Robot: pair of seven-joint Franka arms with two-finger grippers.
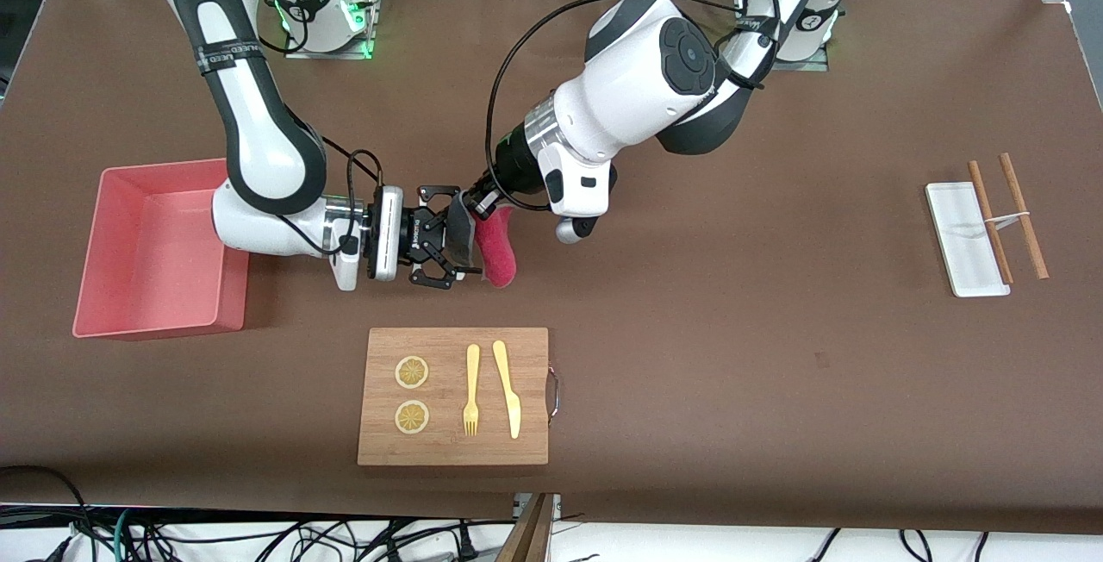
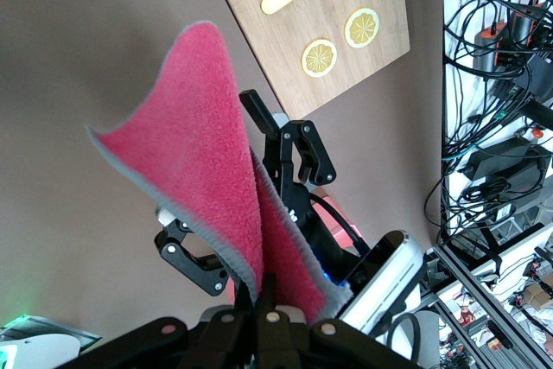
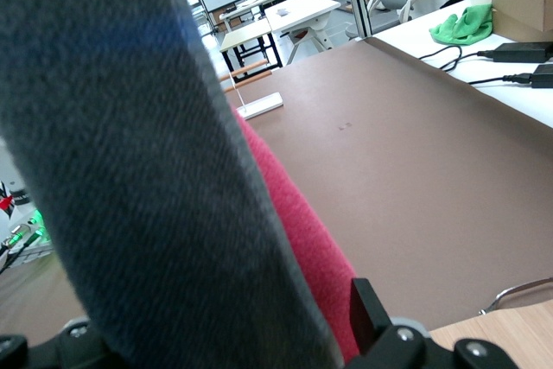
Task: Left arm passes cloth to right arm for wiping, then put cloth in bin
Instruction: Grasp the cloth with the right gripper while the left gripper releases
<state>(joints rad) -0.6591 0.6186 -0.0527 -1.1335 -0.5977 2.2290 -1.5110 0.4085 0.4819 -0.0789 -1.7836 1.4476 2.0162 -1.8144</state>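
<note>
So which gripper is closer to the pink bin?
Right. The right gripper is about a bin's width from the bin, open around the cloth; the left gripper holds it farther along.

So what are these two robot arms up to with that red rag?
They are handing it over in mid-air. The left claw is shut on the cloth, which hangs over bare table behind the wooden board. The right claw has its fingers open around the cloth, not yet closed. The bin has no cloth in it, so the wiping and the drop-off are not yet done.
</note>
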